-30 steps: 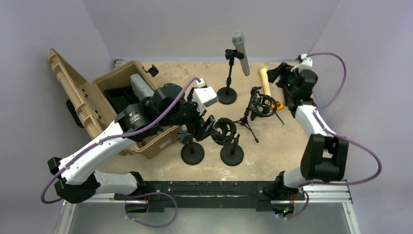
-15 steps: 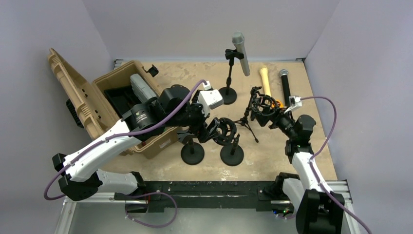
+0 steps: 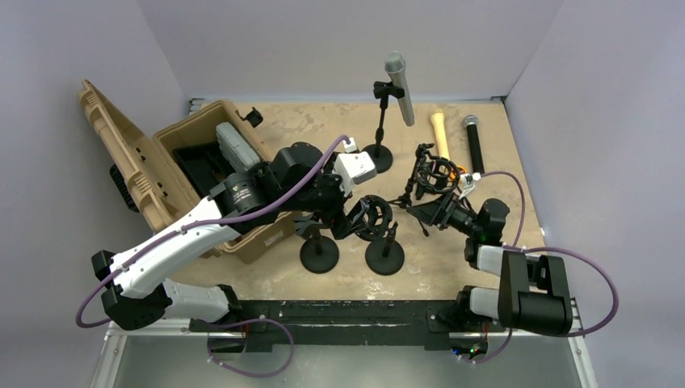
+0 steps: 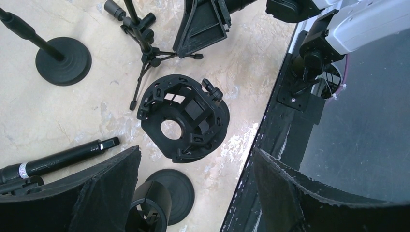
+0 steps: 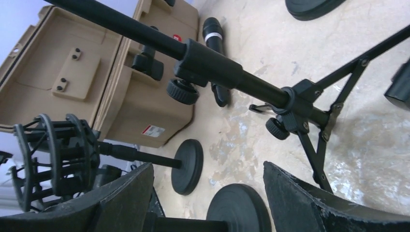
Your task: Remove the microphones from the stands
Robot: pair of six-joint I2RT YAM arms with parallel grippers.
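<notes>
A silver-grey microphone (image 3: 400, 85) sits tilted in the clip of a black round-base stand (image 3: 376, 153) at the back middle of the table. It shows in neither wrist view. My left gripper (image 3: 346, 217) is open and empty, hanging over a black shock mount (image 3: 374, 217) well in front of that stand; the mount lies below the open jaws in the left wrist view (image 4: 186, 118). My right gripper (image 3: 426, 212) is open and empty, low beside a small tripod (image 3: 412, 206), whose pole crosses the right wrist view (image 5: 212, 65).
An open tan case (image 3: 194, 174) stands at the left. Two round-base stands (image 3: 320, 255) (image 3: 384, 257) are near the front. A second shock mount (image 3: 436, 171), a beige handle (image 3: 439, 133) and a black microphone (image 3: 472, 144) lie at the right. Another black microphone (image 5: 215, 34) lies by the case.
My right arm has swung from the back right corner down to the near middle, by the tripod, uncovering the black microphone. My left gripper has shifted slightly right over the shock mount.
</notes>
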